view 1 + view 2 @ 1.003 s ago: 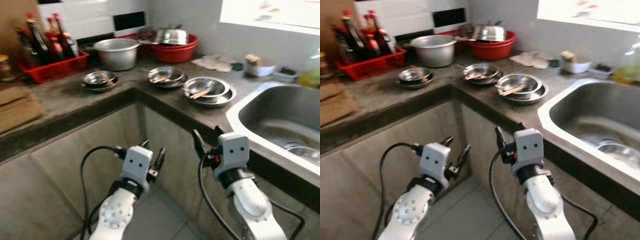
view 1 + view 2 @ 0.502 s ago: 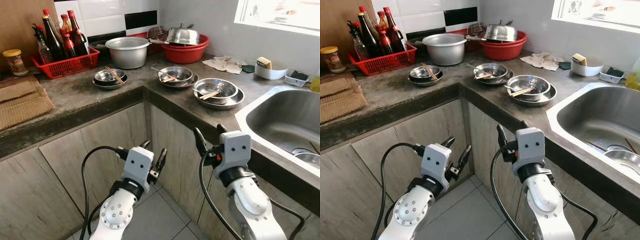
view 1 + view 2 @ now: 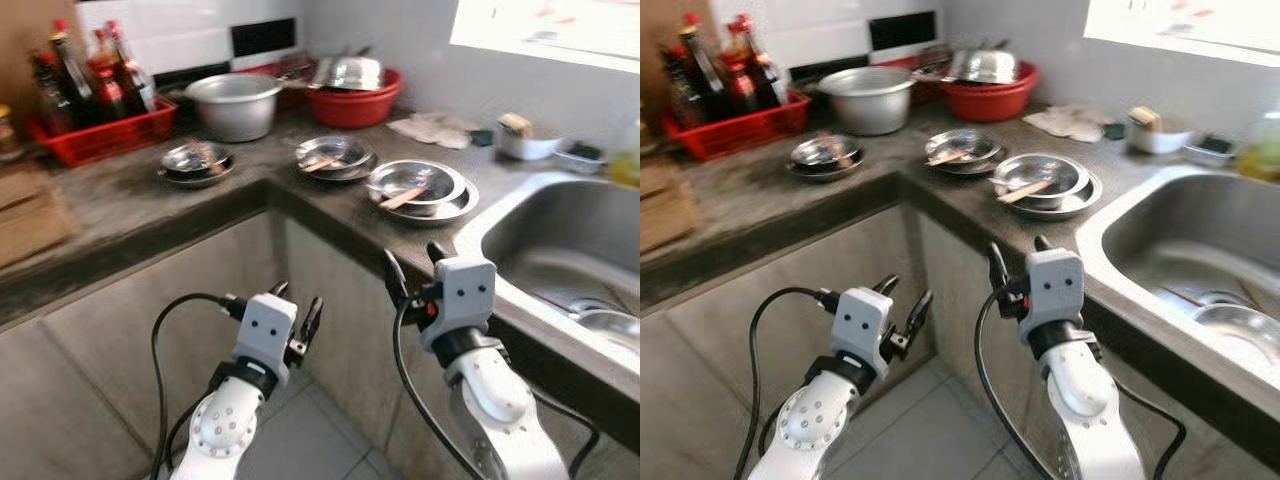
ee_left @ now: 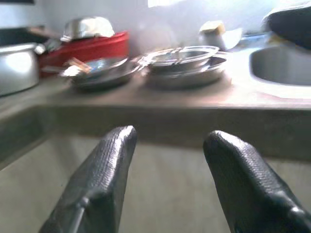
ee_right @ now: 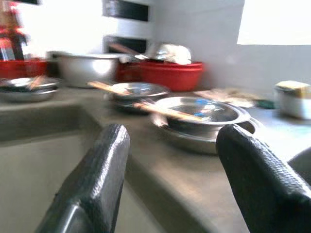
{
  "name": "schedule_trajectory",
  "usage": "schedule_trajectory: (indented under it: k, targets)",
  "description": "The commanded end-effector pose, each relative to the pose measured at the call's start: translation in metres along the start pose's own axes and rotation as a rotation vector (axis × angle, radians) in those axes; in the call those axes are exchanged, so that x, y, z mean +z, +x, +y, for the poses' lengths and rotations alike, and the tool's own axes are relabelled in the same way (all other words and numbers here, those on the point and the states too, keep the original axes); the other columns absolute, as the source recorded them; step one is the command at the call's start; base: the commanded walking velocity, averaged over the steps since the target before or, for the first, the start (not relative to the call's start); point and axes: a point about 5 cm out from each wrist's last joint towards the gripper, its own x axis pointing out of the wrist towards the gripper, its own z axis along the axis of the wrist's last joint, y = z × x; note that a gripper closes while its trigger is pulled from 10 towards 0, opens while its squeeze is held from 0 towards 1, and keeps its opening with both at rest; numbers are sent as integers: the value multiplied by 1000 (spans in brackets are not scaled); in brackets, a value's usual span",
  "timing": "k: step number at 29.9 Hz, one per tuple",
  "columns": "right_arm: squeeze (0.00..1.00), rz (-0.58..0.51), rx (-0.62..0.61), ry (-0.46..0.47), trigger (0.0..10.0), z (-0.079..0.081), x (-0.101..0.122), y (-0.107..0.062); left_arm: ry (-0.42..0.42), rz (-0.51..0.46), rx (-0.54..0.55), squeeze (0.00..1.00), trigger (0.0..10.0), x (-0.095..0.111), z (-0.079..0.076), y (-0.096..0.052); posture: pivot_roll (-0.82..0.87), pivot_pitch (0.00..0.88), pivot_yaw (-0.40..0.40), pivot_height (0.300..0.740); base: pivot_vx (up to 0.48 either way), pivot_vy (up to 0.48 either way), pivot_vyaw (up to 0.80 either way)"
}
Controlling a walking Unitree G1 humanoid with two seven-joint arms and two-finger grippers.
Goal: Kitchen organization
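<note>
We see the whole view shifted & blurred vs half a sec ago, so that's our head camera moving, not the dishes. The surface (image 3: 120, 195) fills the upper half of the frame. On it, three steel bowl sets with chopsticks: left bowl (image 3: 190, 160) at upper left-centre, mid bowl (image 3: 331, 153) at top centre, right bowl (image 3: 415, 185) right of centre, near the sink (image 3: 570, 245) at right edge. Pot (image 3: 232, 103) & red basin (image 3: 358, 98) sit along the top, bottle crate (image 3: 95, 130) upper left. Left tool (image 3: 293, 318) & right tool (image 3: 412, 273) hang low in the lower half, below the surface edge, both with fingers spread, holding nothing. Nothing's grasped yet; we judge we're just lining up, prob. w/ the right bowl closest for the right tool.
</note>
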Motion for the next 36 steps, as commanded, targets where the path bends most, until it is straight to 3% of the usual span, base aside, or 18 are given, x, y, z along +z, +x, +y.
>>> schedule_trajectory:
  k: [1,9,18,19,20,21,28,29,30,36]
  targets:
    - [0,-29,26,24,10000,8,5,4,25,4,35,0,10000,0,12,-3,-1,0,-13,740,296,0,0]
    - [0,-51,11,14,10000,2,9,9,19,4,33,0,10000,0,12,-2,0,0,-10,740,290,0,0]
    - [0,-99,29,10,10000,3,17,18,16,22,37,0,10000,-3,12,-4,1,0,-10,740,0,0,0]
    - [82,-108,50,13,10000,6,18,21,20,23,36,0,10000,-3,12,-4,1,0,-10,740,0,0,0]
    - [82,-110,55,15,10000,6,18,22,22,24,36,0,10000,-3,12,-4,1,0,-10,740,0,0,0]
    - [1000,-115,57,8,10000,7,18,24,19,23,36,0,10000,-3,11,-4,3,0,-8,740,0,0,0]
    - [1000,-125,115,-95,10000,12,14,45,-88,-41,-52,0,10000,5,-3,-4,4,0,-16,740,0,0,0]
    - [0,-130,131,-122,10000,13,14,48,-88,-42,-59,0,10000,5,-4,-4,5,0,-15,740,0,0,0]
    - [0,-136,151,-165,10000,14,14,52,-83,-42,-66,0,10000,5,-6,-5,7,0,-17,740,0,0,0]
    - [0,-127,182,-202,10000,13,10,68,-71,-41,-93,0,10000,5,-10,-8,20,3,-31,740,0,0,0]
